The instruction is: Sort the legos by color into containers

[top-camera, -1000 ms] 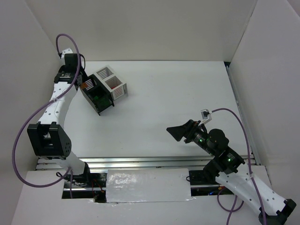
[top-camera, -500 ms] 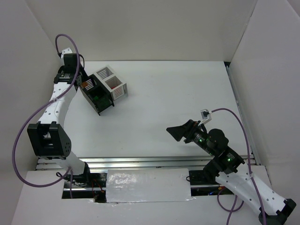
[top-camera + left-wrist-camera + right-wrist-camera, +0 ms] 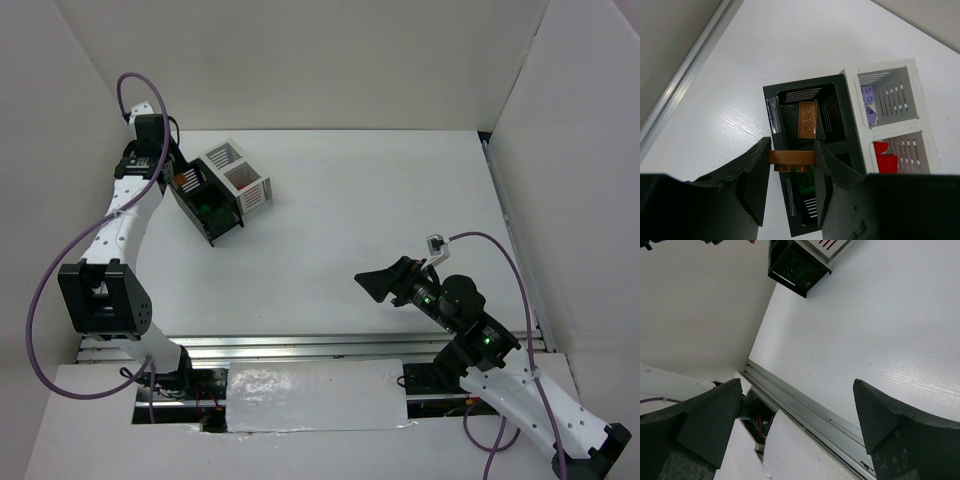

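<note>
Grips a brown lego (image 3: 791,159) in the left hand (image 3: 792,165), with the fingers pressed on its two ends. Holds it over the black container (image 3: 800,85), about where its two pockets meet.

Shows only from the left wrist what lies inside. Has a second brown lego (image 3: 807,120) in the far black pocket and a green lego (image 3: 805,182) in the near one. Has pale purple legos (image 3: 869,107) and red legos (image 3: 884,161) in the two pockets of the white container (image 3: 895,125) joined beside it.

Gives only small bits of color in there from the top, yet takes in both arms on the table (image 3: 400,190). Has the right hand (image 3: 385,283) wide open with nothing in it, well apart from the containers. Catches from the right wrist the near end of the black container and part of the white one, far off.

Looks the same as a second ago from the top: no move to see in arms or containers.
</note>
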Controlling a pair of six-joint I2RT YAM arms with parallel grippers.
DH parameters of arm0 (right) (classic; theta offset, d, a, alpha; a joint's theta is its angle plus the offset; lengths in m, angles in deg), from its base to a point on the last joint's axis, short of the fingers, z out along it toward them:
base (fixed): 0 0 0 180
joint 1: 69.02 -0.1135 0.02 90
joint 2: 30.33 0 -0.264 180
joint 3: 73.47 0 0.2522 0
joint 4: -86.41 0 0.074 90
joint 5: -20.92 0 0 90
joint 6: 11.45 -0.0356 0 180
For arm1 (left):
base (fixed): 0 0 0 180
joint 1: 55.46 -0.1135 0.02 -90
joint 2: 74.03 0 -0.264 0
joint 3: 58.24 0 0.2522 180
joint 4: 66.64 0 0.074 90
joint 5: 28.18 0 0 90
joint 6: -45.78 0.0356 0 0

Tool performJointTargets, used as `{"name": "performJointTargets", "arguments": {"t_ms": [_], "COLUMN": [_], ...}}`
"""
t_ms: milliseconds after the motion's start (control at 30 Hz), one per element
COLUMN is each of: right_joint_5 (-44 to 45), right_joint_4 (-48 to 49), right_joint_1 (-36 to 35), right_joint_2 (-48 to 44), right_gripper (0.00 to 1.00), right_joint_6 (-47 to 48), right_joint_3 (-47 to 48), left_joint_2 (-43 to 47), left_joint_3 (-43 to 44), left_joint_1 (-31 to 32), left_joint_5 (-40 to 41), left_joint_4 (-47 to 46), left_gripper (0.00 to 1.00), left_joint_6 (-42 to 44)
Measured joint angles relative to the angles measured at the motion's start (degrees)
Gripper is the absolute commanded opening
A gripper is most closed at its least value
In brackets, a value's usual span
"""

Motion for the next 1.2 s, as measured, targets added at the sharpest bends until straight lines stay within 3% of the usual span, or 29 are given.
{"name": "performJointTargets", "arguments": {"t_ms": [533,1000,1200], "right_joint_5": [0.13,-0.31,-0.83], "right_joint_4": [-0.24,1.31,1.38], "right_joint_1": [0.0,0.0,0.0], "right_joint_2": [1.88,3.67,4.33], "right_gripper": [1.0,1.0,1.0], "right_joint_6": [0.79,0.7,0.55], "right_joint_3": [0.0,-1.51,-1.86], "left_joint_2": [-1.53,-8.31,-9.6], "left_joint_3": [-0.85,0.48,0.66], "left_joint_1": [-2.23,-3.89,-3.89], "left_joint_5": [-2.43,-7.43,-8.72], "left_joint_4": [-4.24,-6.88,-6.93], "left_gripper": [0.0,0.12,0.13], "left_joint_6": [-0.07,-0.28,-0.28]}}
